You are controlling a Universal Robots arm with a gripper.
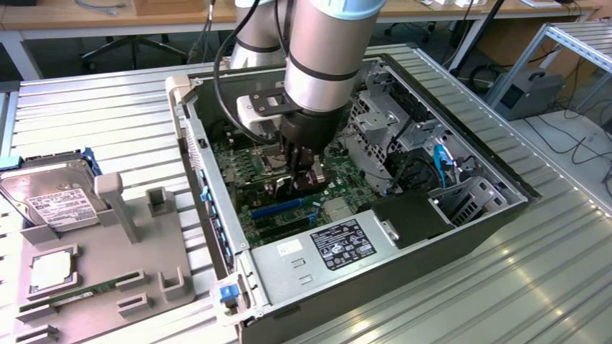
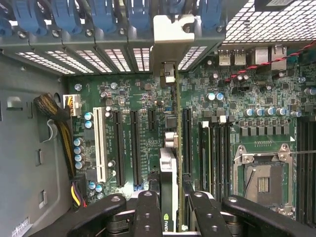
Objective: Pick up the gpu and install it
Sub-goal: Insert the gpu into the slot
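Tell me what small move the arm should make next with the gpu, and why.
Probably ease it straight down toward the motherboard a little. The gripper holds the gpu edge-on over the board, with its bracket in line with the rear slot covers. Whether it is seated yet does not show.

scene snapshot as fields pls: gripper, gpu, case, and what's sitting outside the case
gripper: shut on the gpu, reaching down into the open case
gpu: seen edge-on in the grip, standing upright over the motherboard, silver bracket toward the rear slot openings
gpu seated: cannot tell
motherboard: exposed, long slots beside the gpu unoccupied
case: lying on the metal table, side open
hard drive: outside the case, on the exterior view's left
memory stick: in the grey fixture beside the case
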